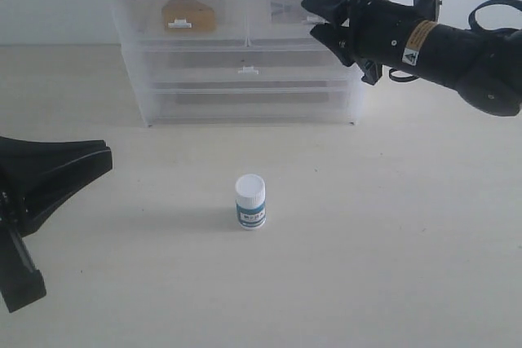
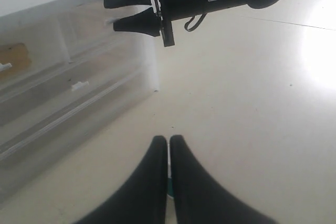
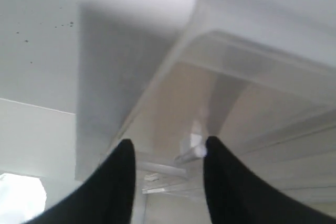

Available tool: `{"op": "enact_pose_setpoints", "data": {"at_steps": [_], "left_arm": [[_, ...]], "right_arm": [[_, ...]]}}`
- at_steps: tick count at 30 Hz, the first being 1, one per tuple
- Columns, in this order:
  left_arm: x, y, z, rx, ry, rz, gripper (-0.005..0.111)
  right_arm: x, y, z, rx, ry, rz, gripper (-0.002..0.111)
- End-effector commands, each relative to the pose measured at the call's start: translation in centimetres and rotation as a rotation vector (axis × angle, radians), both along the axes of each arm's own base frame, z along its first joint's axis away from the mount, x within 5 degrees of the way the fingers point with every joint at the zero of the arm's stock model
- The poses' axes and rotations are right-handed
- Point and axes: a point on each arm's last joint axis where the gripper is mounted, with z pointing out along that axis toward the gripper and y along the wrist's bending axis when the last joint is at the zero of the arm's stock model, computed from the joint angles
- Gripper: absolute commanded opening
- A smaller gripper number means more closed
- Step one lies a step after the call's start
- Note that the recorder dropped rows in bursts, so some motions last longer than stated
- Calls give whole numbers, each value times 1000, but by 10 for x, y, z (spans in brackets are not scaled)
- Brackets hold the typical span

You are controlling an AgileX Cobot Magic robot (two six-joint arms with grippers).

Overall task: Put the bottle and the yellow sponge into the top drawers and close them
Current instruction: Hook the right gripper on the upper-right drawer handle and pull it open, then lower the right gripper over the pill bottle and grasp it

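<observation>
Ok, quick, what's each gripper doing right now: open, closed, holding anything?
Left gripper: closed, holding nothing.
Right gripper: open, holding nothing, pointed at the top right drawer's handle.

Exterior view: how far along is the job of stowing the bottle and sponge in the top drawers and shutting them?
Done: the yellow-orange wedge sponge shows through the shut translucent top-left drawer. In hand: the right gripper, jaws open, brackets the top-right drawer's white tab handle. Still to do: the small white pill bottle stands on the beige table, untouched; the left gripper is shut, away from it.
</observation>
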Motion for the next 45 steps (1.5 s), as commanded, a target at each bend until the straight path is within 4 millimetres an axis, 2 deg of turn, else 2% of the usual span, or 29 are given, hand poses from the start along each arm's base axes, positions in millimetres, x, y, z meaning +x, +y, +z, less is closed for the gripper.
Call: {"op": "enact_pose_setpoints", "data": {"at_steps": [1,2,3,9,12,14,15,16,17,19,22,25,26,29,31,33,34,36,40,45], "left_arm": [[0,1,0,-8,2,11,4],[0,1,0,-8,2,11,4],[0,1,0,-5,-1,9,4],[1,2,-2,28,-5,28,4],[3,4,-3,30,4,54,4],[3,5,-3,31,9,66,4],[3,5,-3,32,10,67,4],[3,5,-3,33,8,66,4],[3,5,-3,33,8,66,4],[3,5,-3,33,8,66,4],[3,5,-3,27,14,68,4],[3,5,-3,25,14,67,4],[3,5,-3,25,14,67,4],[3,5,-3,25,14,67,4],[3,5,-3,25,14,67,4],[3,5,-3,23,16,67,4],[3,5,-3,23,16,67,4],[3,5,-3,23,16,67,4],[3,5,-3,23,16,67,4],[3,5,-3,23,16,67,4]], "right_arm": [[6,-6,-2,-6,36,-70,10],[6,-6,-3,-14,44,-75,3],[6,-6,-3,-16,48,-78,0],[2,-3,-5,-66,25,-12,0],[-10,-2,-10,-42,21,44,0],[-24,-4,-14,12,29,50,0],[-44,-7,-16,42,3,71,0],[-53,-8,-14,53,-24,84,0],[-76,-11,-12,86,-79,122,0],[-101,-16,-17,48,-56,129,0],[-127,-22,-21,-32,-90,137,0],[-134,-21,-22,-54,-98,169,1],[-134,-21,-22,-56,-98,175,4],[-134,-24,-37,-173,21,161,33],[-139,-21,-39,-222,-2,236,52],[-147,-17,-39,-317,-106,360,76],[-150,-16,-39,-338,-134,398,83],[-158,-13,-36,-343,-225,495,89],[-168,2,-38,-445,-385,608,89],[-181,39,-60,-882,-497,614,89]]}}
